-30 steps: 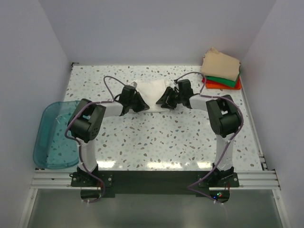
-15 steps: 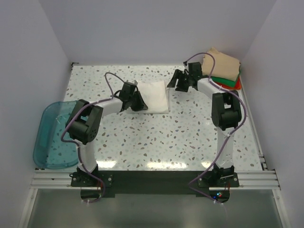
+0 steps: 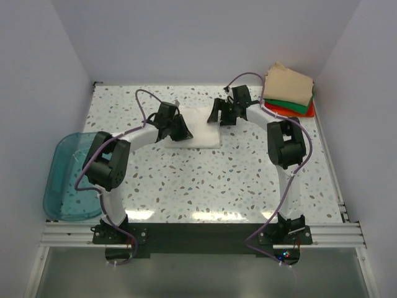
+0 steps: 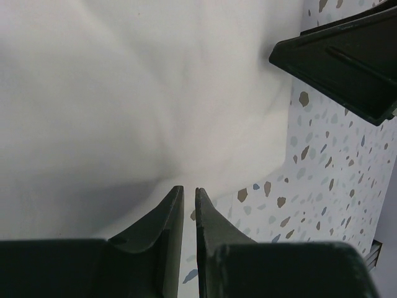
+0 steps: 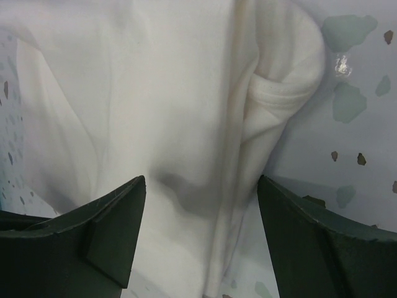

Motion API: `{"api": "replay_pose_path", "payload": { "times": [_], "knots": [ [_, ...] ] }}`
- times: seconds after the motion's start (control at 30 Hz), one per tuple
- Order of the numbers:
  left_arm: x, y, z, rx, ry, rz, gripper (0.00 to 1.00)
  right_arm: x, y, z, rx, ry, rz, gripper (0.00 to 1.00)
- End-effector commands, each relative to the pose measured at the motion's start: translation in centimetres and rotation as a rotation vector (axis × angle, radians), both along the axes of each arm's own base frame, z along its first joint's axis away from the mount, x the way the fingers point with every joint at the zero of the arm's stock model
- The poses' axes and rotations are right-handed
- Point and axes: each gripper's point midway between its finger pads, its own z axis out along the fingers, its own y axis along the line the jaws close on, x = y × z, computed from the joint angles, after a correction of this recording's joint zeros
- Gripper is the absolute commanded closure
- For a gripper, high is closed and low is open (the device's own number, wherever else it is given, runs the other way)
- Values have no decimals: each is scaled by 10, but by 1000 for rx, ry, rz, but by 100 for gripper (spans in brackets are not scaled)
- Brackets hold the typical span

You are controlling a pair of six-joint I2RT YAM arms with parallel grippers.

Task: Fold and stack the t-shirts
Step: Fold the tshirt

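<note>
The white t-shirt [image 3: 203, 127] lies folded into a compact rectangle at the far middle of the speckled surface [image 3: 205, 180]. Its edges run roughly square to the surface, and its long axis seems to run side to side, though the left side is covered. The left gripper [image 3: 183, 133] sits over that left edge. Its jaws are parted by only a narrow slit, with no cloth pinched in it. The right gripper [image 3: 216, 115] hangs over the shirt's far right corner, jaws spread wide and released above a rolled fold [image 5: 279, 87].

In the far right corner a tan tee [image 3: 288, 87] lies askew on a green tee [image 3: 293, 105] and an orange-red tee [image 3: 288, 113], which show only as strips. The translucent teal bin [image 3: 49, 180] stands off the left edge, its floor bare. In the left wrist view, a black angular part [image 4: 338, 62] is cut off and hard to identify.
</note>
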Motion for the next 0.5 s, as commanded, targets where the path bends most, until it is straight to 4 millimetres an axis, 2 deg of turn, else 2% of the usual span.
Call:
{"api": "replay_pose_path", "payload": {
  "times": [0.0, 0.13, 0.33, 0.47],
  "knots": [
    [8, 0, 33, -18, -71, -16, 82, -13, 0, -18, -47, 49, 17, 23],
    [7, 3, 36, -8, -75, -10, 82, -21, 9, -24, -92, 66, 15, 25],
    [4, 9, 39, 18, -73, -9, 82, -28, 13, -42, -192, 99, -5, 35],
    [0, 13, 47, 29, -83, -10, 82, -28, 20, -42, -199, 92, -5, 44]
  ]
}}
